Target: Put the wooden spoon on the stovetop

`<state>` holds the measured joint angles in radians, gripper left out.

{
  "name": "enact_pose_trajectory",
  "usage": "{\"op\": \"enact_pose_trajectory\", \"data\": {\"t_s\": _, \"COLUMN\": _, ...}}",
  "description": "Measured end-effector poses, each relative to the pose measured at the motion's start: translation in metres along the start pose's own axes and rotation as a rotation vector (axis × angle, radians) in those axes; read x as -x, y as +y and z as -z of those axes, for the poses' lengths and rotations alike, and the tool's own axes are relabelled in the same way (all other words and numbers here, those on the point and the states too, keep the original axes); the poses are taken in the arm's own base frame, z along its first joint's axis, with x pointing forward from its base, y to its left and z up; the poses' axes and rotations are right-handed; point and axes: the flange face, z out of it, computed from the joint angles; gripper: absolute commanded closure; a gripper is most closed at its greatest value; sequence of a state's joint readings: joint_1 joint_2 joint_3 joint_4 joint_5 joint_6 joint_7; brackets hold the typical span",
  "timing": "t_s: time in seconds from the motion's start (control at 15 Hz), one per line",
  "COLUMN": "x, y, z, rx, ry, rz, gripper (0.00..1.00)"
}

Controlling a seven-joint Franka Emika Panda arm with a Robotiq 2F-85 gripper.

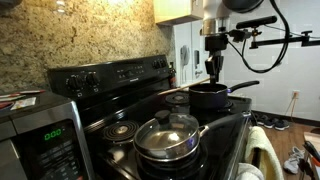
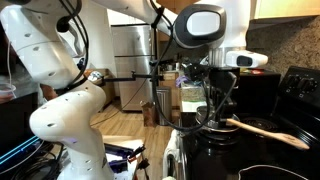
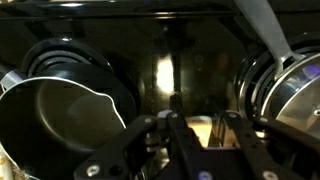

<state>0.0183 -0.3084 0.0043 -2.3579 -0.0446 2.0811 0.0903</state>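
Observation:
The wooden spoon (image 2: 268, 130) is pale tan and lies level in the air, its bowl end pointing away from the arm. My gripper (image 2: 218, 108) is shut on its handle end. In the wrist view a tan piece of the spoon (image 3: 198, 133) shows between the fingers of the gripper (image 3: 197, 120). The gripper (image 1: 213, 68) hangs over the black stovetop, between the black pot (image 1: 210, 95) at its far side and the steel pan. A thin length of the spoon shows in that exterior view.
A steel pan with a glass lid (image 1: 167, 135) stands on a near burner; it also shows in the wrist view (image 3: 290, 95), opposite the black pot (image 3: 60, 110). A bare coil burner (image 1: 120, 130) lies beside it. A silver microwave (image 1: 40, 140) stands beside the stove.

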Motion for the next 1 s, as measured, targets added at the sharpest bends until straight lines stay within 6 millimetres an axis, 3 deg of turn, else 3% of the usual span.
{"op": "enact_pose_trajectory", "data": {"t_s": 0.53, "x": 0.037, "y": -0.003, "z": -0.072, "rx": 0.008, "ry": -0.128, "rz": 0.044, "gripper": 0.93}}
{"op": "enact_pose_trajectory", "data": {"t_s": 1.0, "x": 0.061, "y": 0.004, "z": -0.102, "rx": 0.014, "ry": -0.200, "rz": 0.058, "gripper": 0.93}}
